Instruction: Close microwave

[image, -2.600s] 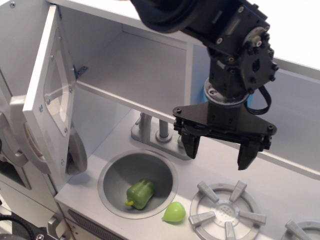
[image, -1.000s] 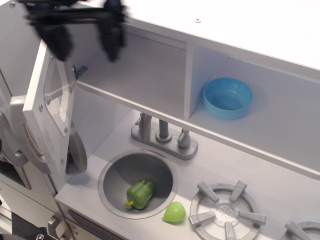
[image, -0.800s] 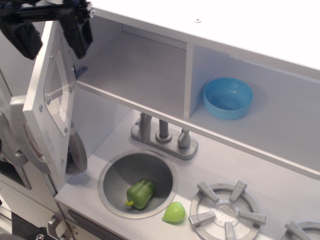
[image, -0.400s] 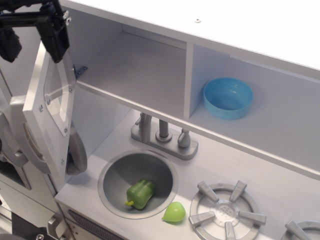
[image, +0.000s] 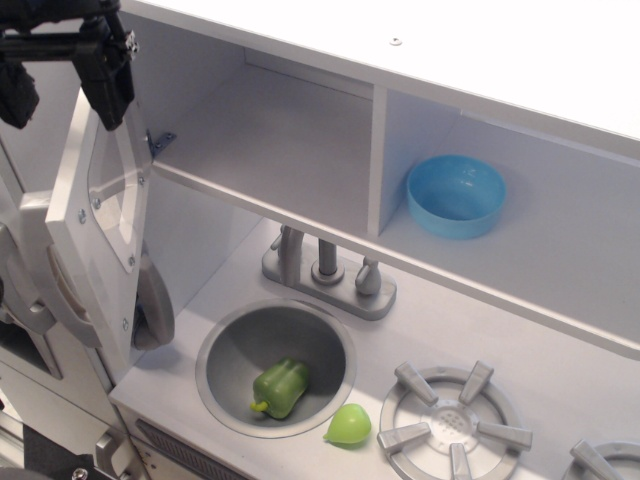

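The microwave (image: 270, 140) is the open grey-white compartment at the upper left, and it is empty inside. Its door (image: 75, 215), with a small clear window (image: 115, 190), stands swung out to the left, edge-on to me. My black gripper (image: 60, 88) is at the top left corner, open. Its fingers (image: 105, 85) hang down on either side of the door's upper end, the right one in front of the door's top edge. I cannot tell whether a finger touches the door. The door's handle is not clearly seen.
A blue bowl (image: 456, 195) sits in the shelf compartment to the right of the microwave. Below are a faucet (image: 325, 265), a round sink (image: 235, 340) holding a green pepper (image: 281, 387), a light green fruit (image: 348, 426) on the counter and a stove burner (image: 455, 425).
My gripper has gone from the middle right, in front of the bowl, up and left to the door's top. In the last moment it dropped slightly. The door has not moved.
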`<state>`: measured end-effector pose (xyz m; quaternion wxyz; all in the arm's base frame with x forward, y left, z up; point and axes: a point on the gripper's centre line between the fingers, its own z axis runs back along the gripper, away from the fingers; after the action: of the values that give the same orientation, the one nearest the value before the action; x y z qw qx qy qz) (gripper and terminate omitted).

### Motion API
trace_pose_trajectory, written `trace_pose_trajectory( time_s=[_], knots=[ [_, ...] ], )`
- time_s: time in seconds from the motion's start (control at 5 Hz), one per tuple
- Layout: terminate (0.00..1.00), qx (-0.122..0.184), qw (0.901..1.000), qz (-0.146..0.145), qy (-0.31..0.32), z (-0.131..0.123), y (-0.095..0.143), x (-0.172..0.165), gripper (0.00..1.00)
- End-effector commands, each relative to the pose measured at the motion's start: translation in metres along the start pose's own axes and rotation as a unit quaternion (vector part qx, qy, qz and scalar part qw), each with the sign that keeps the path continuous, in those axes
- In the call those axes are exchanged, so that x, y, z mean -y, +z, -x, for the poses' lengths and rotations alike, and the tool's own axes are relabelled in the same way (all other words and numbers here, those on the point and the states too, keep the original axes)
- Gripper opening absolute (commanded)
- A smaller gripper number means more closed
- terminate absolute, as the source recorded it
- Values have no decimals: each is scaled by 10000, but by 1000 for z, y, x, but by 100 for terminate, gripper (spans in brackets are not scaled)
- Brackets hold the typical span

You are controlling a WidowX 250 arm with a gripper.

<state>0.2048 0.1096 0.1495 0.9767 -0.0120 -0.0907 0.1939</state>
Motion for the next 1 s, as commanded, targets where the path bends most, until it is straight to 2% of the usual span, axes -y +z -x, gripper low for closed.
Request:
trace_pose_trajectory(
  time_s=[0.0,0.2,0.4,0.8],
  knots=[
    [0,158,9995,-246,113,1,-9,2,100],
    [0,60,9996,-186,208,2,-20,10,100],
    [0,-58,9995,-72,288,1,-20,31,100],
    [0,-158,9984,250,472,-8,-17,93,100]
  ],
)
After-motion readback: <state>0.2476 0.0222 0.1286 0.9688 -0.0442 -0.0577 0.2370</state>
